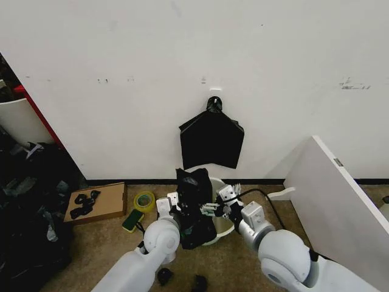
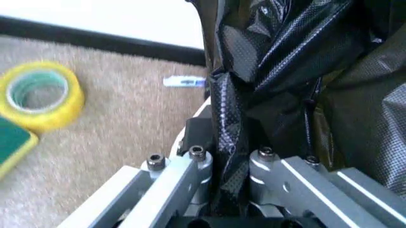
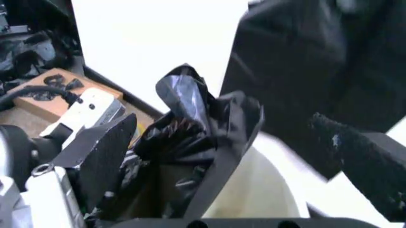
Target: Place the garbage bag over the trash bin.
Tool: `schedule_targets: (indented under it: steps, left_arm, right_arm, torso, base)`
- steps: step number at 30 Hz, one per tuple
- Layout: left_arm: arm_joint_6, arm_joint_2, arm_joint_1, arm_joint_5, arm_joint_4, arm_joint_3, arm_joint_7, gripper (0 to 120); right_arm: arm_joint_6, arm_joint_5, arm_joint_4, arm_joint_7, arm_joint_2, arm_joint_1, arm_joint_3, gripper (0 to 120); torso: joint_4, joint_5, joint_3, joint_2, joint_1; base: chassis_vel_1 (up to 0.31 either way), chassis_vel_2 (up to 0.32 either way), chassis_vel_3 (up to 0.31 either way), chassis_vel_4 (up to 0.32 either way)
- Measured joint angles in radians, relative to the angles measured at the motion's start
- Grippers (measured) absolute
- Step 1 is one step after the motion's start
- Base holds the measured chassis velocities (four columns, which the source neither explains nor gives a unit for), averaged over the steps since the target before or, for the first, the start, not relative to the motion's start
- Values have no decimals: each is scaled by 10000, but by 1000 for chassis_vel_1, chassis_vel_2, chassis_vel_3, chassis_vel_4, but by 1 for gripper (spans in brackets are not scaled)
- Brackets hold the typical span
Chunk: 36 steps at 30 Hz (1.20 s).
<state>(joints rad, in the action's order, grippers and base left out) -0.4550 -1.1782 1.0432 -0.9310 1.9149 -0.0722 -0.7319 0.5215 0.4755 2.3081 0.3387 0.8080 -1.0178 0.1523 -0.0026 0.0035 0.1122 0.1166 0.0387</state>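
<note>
The garbage bag (image 1: 194, 204) hangs bunched over the trash bin (image 1: 220, 226) on the floor by the wall. The left end effector (image 2: 229, 164) is clamped on its fold; the right end effector (image 1: 213, 208) is open at the bag, not gripping it.

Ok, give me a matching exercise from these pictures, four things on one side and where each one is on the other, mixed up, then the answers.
Things:
1. garbage bag
2. trash bin
3. yellow tape roll
4. bundle of black bags

Places:
A. hanging on the wall above the bin
B. on the carpet beside the cardboard piece
C. on the floor against the wall, bag draped at its rim
D. pinched in the left hand

Pairs: 1-D, 2-C, 3-B, 4-A
</note>
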Motion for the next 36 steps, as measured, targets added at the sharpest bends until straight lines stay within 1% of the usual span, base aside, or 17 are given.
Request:
schedule_targets:
  steps: [2, 5, 7, 11, 14, 16, 17, 19, 21, 24, 25, 31, 32, 33, 35, 36]
  left_arm:
    - [-145, 125, 55, 114, 246, -4, -1, 4]
    - [-209, 219, 146, 346, 388, -12, 15, 4]
    - [-242, 289, 285, 514, 494, -5, 47, 4]
    - [-265, 407, 529, 742, 636, 5, 225, 4]
    - [-267, 561, 643, 916, 711, 17, 335, 4]
    - [-267, 650, 667, 895, 793, 39, 354, 4]
    - [-267, 650, 667, 895, 793, 39, 354, 4]
    - [-264, 713, 705, 863, 865, 56, 367, 4]
    - [-261, 799, 819, 856, 943, 107, 385, 4]
    - [-252, 924, 944, 877, 999, 167, 458, 4]
    - [-252, 924, 944, 877, 999, 167, 458, 4]
    - [-211, 1042, 1123, 976, 1103, 244, 629, 4]
    - [-203, 1041, 1138, 988, 1106, 250, 641, 4]
    - [-203, 1041, 1138, 988, 1106, 250, 641, 4]
    - [-187, 1042, 1174, 1016, 1112, 261, 662, 4]
    - [-179, 1041, 1202, 1033, 1116, 270, 680, 4]
  right_arm:
    - [1, -519, -38, -282, -116, 271, 175, 100]
    - [33, -870, -198, -478, -165, 586, 384, 100]
    - [168, -913, -316, -552, -128, 903, 639, 100]
    - [326, -915, -643, -579, 136, 1377, 1019, 100]
    - [436, -926, -935, -591, 356, 1740, 1322, 94]
    - [566, -879, -1091, -621, 449, 1973, 1551, 86]
    - [566, -879, -1091, -621, 449, 1973, 1551, 86]
    - [716, -658, -1151, -596, 494, 2134, 1721, 77]
    - [1087, -5, -1140, -375, 552, 2291, 1877, 67]
    - [1521, 695, -1140, -12, 632, 2559, 2029, 57]
    - [1521, 695, -1140, -12, 632, 2559, 2029, 57]
    - [1990, 1372, -1331, 454, 634, 2963, 2221, 30]
    - [2032, 1446, -1331, 465, 627, 2976, 2228, 27]
    - [2032, 1446, -1331, 465, 627, 2976, 2228, 27]
    - [2096, 1624, -1317, 472, 618, 2982, 2235, 20]
    - [2109, 1769, -1293, 472, 610, 2979, 2236, 14]
  torso:
    - [-3, -2, 0, 0, 0]
    - [-1, 0, 0, 0, 0]
    - [1, -1, 1, 0, 1]
    - [-1, -2, 0, 0, 1]
    - [2, -1, 1, 0, 1]
    - [1, 0, 1, 0, 1]
    - [1, 0, 1, 0, 1]
    - [-2, -2, 1, 0, 1]
    - [-2, -2, 0, 0, 1]
    - [0, 0, 1, 0, 1]
    - [0, 0, 1, 0, 1]
    - [-1, 0, 1, 0, 3]
    - [-1, 0, 1, 0, 3]
    - [-1, 0, 1, 0, 3]
    - [-1, 0, 1, 0, 3]
    - [-1, 0, 1, 0, 3]
  base:
    - [0, 0, 0, 0]
    - [0, 0, 0, 0]
    - [0, 0, 0, 0]
    - [0, 0, 0, 0]
    - [0, 0, 0, 0]
    - [0, 0, 0, 0]
    - [0, 0, 0, 0]
    - [0, 0, 0, 0]
    - [0, 0, 0, 0]
    - [0, 0, 0, 0]
    - [0, 0, 0, 0]
    - [0, 0, 0, 0]
    - [0, 0, 0, 0]
    - [0, 0, 0, 0]
    - [0, 0, 0, 0]
    - [0, 0, 0, 0]
